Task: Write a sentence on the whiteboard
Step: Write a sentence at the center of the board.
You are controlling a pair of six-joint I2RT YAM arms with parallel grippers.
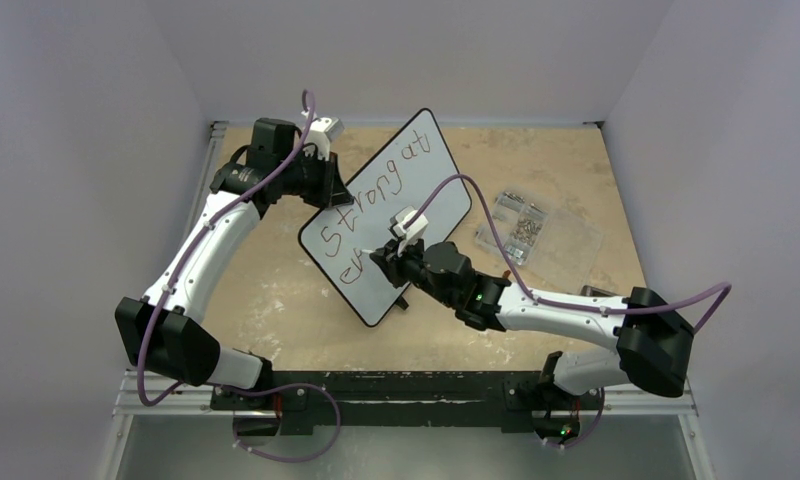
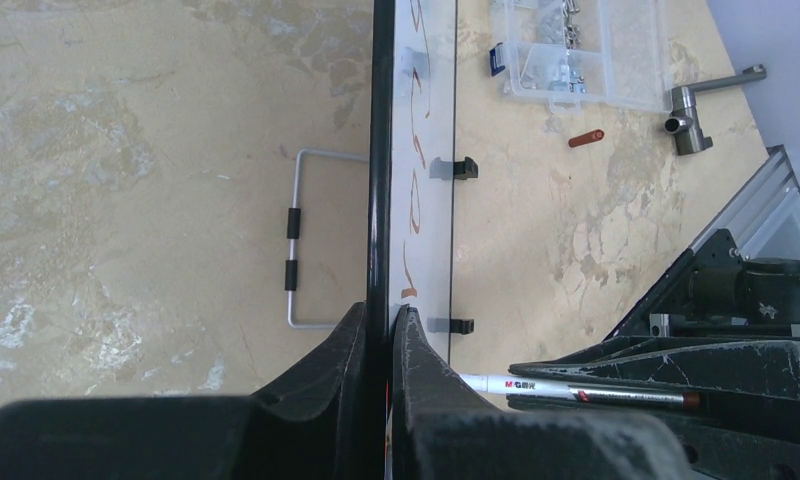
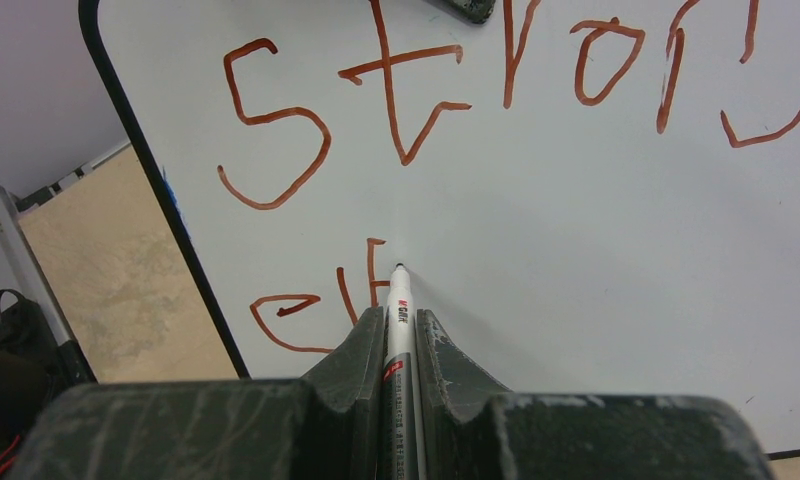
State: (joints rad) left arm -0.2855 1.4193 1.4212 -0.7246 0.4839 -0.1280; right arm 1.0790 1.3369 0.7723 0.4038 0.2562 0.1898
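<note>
A worn tan wooden table (image 1: 276, 300), mottled with pale scuffs, fills the middle of the top view. A large white whiteboard (image 1: 381, 180) with a thin black rim stands tilted at its centre. In the left wrist view a bent grey wire stand (image 2: 294, 240) sits left of the board's edge. At upper right are a clear plastic box (image 2: 586, 50) of metal bits, a small red cap (image 2: 585, 138) and a grey metal T-shaped fitting (image 2: 691, 115).

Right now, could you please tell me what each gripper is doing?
Left gripper: shut on the whiteboard edge.
Right gripper: shut on the marker.
</note>
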